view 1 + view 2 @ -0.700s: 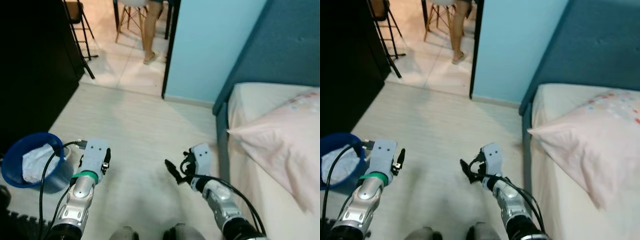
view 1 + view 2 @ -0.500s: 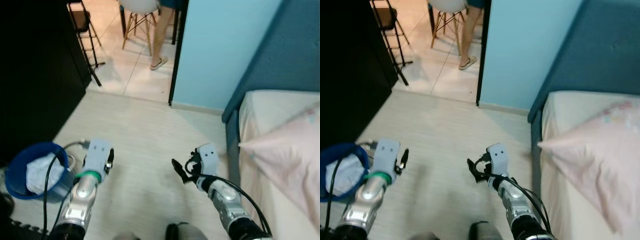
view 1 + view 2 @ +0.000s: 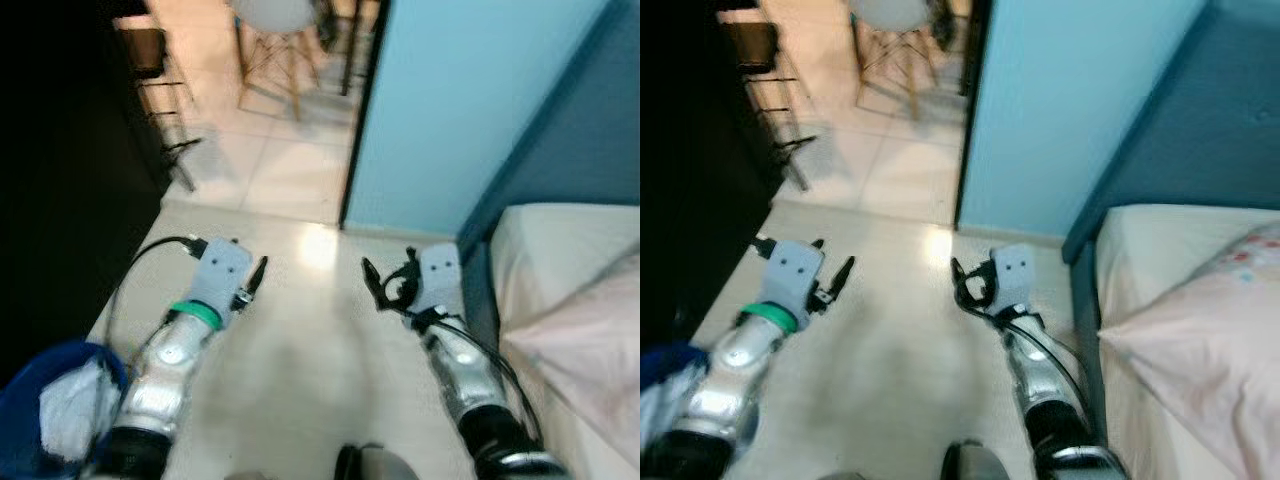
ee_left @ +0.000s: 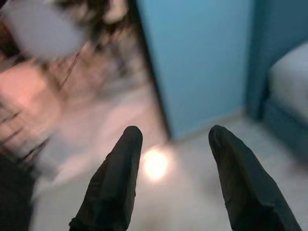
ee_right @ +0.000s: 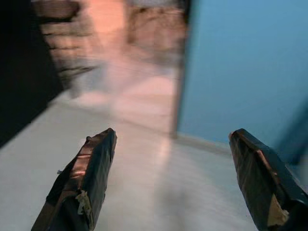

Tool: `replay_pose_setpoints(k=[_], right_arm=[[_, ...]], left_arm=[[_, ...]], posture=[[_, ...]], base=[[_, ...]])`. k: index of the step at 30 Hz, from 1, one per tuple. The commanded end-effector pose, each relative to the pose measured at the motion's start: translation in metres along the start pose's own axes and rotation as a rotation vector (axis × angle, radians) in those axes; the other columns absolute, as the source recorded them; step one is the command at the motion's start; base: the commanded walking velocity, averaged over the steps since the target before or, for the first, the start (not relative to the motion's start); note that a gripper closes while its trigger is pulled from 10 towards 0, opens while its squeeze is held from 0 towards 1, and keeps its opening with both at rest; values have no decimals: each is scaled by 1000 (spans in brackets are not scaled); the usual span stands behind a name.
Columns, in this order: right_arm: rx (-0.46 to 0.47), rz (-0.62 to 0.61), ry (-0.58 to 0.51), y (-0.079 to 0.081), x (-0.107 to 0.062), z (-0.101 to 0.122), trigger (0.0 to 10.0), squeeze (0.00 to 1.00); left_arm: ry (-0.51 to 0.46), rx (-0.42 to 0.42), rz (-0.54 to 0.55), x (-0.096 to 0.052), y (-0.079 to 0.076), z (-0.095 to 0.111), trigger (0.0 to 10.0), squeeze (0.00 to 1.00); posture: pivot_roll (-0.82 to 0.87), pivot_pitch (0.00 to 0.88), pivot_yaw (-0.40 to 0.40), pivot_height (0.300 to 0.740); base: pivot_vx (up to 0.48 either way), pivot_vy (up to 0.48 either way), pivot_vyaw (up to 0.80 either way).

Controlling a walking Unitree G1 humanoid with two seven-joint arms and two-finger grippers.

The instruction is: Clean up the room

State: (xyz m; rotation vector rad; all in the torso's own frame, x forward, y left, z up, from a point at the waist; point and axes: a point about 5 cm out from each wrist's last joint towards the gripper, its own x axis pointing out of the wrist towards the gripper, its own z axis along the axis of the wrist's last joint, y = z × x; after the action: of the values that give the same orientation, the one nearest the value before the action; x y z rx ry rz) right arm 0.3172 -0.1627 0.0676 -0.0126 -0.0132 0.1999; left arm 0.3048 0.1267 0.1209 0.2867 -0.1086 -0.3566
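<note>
A blue bin (image 3: pixel 28 395) with crumpled white stuff (image 3: pixel 70 420) inside stands on the pale floor at my lower left, beside my left arm. My left gripper (image 3: pixel 255 276) is held out over the bare floor, open, its black fingers (image 4: pixel 115 178) apart with nothing between them. My right gripper (image 3: pixel 377 287) hovers a little lower near the foot of the light blue wall, also open and empty; its two fingers (image 5: pixel 86 178) stand wide apart. Both grippers point toward the doorway. The picture is blurred.
A bed (image 3: pixel 560 235) with a pink pillow (image 3: pixel 590 340) and a dark blue headboard (image 3: pixel 560 130) lies on my right. The light blue wall (image 3: pixel 450 100) ends at a doorway (image 3: pixel 290 150); beyond it stands a chair (image 3: pixel 275 40) on tiles. A dark cabinet (image 3: pixel 60 150) lines the left.
The camera has moved forward and tipped up, so the bin slid to the lower left corner. Both arms reach further ahead. The person's legs in the doorway have left the picture.
</note>
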Motion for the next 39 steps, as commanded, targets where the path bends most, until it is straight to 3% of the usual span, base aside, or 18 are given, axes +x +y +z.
replay_pose_setpoints(k=[1, 28, 39], right_arm=[[15, 3, 19, 5, -3, -6, 10000, 0], [-23, 46, -69, 19, 13, 20, 10000, 0], [-11, 45, -85, 19, 17, 27, 10000, 0]], left_arm=[[50, -9, 12, -5, 4, -10, 10000, 0], [71, -17, 7, -7, 3, -6, 10000, 0], [81, -82, 53, -3, 4, -2, 10000, 0]], posture=[[37, 41, 23, 714], [45, 42, 25, 714], [45, 30, 21, 714]], base=[[480, 0, -744], [466, 0, -732], [22, 0, -710]])
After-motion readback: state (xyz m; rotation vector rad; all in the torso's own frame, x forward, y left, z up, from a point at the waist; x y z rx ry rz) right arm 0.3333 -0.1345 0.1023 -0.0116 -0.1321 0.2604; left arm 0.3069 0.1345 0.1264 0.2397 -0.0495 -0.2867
